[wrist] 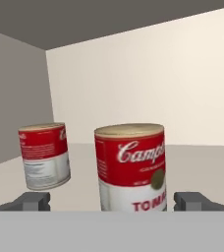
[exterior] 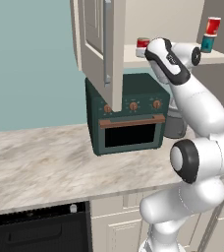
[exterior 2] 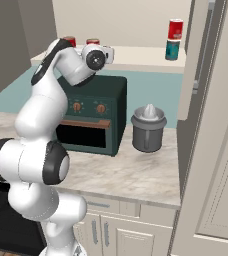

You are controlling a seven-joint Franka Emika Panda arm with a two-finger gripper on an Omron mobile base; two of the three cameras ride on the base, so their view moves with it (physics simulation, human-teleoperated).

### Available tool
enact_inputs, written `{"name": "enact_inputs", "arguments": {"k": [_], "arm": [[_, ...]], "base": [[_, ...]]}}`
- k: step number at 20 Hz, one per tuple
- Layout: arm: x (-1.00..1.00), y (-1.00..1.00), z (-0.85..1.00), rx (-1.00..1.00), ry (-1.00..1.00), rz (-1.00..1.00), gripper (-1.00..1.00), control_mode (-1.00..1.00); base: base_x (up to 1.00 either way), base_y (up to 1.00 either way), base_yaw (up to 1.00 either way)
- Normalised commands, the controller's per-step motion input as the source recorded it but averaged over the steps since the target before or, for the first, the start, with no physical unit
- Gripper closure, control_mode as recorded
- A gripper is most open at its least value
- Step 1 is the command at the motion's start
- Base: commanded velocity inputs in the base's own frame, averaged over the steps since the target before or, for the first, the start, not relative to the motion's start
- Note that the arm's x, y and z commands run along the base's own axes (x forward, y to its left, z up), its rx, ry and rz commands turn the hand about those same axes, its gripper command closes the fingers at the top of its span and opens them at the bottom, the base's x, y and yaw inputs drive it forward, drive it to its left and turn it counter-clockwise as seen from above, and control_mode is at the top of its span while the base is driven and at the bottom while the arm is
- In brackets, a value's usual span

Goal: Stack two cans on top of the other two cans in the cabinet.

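Note:
On the pale shelf [exterior 2: 136,57] of the cabinet [exterior: 100,44], two red cans with white bands stand side by side at the left end. In the hand view the nearer red can [wrist: 131,167] is straight ahead and the second red can [wrist: 44,155] is to its left. These cans also show from the base as one red can [exterior 2: 92,42] and another red can [exterior 2: 69,41]. My gripper [wrist: 114,202] is open, a fingertip [wrist: 33,201] on each side of the nearer can, with gaps. At the right end a third red can [exterior 2: 175,28] sits on a teal can [exterior 2: 172,50].
A dark green oven [exterior: 128,115] stands on the marble counter [exterior: 40,162] below the shelf. A grey citrus juicer [exterior 2: 148,127] sits to its right. The open left cabinet door [exterior: 109,64] hangs over the oven's left. Another open door [exterior 2: 211,125] is close on the right.

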Motion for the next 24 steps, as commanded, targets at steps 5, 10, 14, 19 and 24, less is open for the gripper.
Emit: {"name": "enact_inputs", "arguments": {"k": [5, 10, 14, 19, 24], "arm": [[0.06, -0.10, 0.00, 0.00, 0.00, 0.00, -1.00, -1.00], [0.10, 0.00, 0.00, 0.00, 0.00, 0.00, -1.00, -1.00], [0.02, 0.00, -0.03, -0.03, 0.00, 0.00, -1.00, -1.00], [0.00, 0.00, -0.03, -0.08, 0.00, 0.00, -1.00, -1.00], [0.04, 0.00, 0.00, -0.05, 0.00, 0.00, -1.00, -1.00]], "base": [[0.00, 0.00, 0.00], [0.00, 0.00, 0.00], [0.00, 0.00, 0.00], [0.00, 0.00, 0.00], [0.00, 0.00, 0.00]]}}
